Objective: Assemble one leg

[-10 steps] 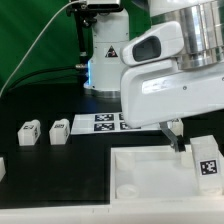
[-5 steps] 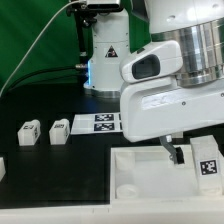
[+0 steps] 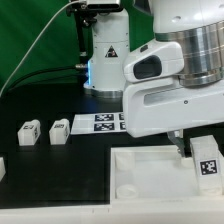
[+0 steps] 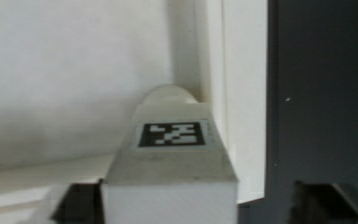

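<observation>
Down at the exterior view's right, the gripper (image 4: 190,200) sits low over the white panel (image 3: 150,172), with the arm's bulky white body filling the space above it. The leg (image 3: 208,163) stands on the panel close to its edge at that side, its black-and-white tag facing outward. One dark finger (image 3: 178,146) shows just beside the leg, a sliver of panel between them. From the wrist view, the leg (image 4: 172,150) lies closer to the left of the two fingers, which stand apart on either side of it. One finger (image 4: 80,200) looks flush against the leg, but whether the pads actually press it cannot be told. Two other legs (image 3: 28,131) (image 3: 58,131) rest close together on the black table, near the marker board (image 3: 100,122).
</observation>
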{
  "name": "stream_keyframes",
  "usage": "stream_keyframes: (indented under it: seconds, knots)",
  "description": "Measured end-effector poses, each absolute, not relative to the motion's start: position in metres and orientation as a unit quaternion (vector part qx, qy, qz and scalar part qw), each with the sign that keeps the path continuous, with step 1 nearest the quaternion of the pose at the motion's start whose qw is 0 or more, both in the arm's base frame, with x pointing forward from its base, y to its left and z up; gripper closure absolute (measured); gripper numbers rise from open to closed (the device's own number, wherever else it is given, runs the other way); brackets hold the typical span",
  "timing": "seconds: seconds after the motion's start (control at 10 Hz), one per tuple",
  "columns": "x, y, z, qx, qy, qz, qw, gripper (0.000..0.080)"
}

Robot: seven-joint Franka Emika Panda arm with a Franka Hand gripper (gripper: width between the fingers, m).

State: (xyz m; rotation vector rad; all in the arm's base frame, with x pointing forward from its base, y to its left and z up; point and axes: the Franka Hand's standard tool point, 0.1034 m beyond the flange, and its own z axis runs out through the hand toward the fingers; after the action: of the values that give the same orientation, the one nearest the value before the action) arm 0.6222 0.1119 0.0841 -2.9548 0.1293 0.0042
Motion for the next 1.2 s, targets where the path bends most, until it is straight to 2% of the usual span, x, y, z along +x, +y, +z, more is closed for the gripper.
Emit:
stream_keyframes:
  seconds: [0.1,0.2,0.5,0.7,0.8,1.0,1.2]
  knots:
    - [0.6223,0.1109,0.0841,-0.995,0.044,0.001,0.091,0.0407]
    - [0.6225,0.11,0.0841,-0.995,0.045,0.001,0.091,0.0502]
    - [0.6232,0.1092,0.0838,-0.993,0.072,0.0,0.091,0.0502]
    - [0.617,0.111,0.0839,-0.958,0.271,-0.014,0.09,0.0502]
    - [0.6151,0.1114,0.084,-0.935,0.342,-0.01,0.099,0.0502]
    - [0.6161,0.1074,0.082,-0.809,0.57,0.023,0.144,0.0505]
    - [0.6169,0.1131,0.0833,-0.715,0.68,0.053,0.156,0.0505]
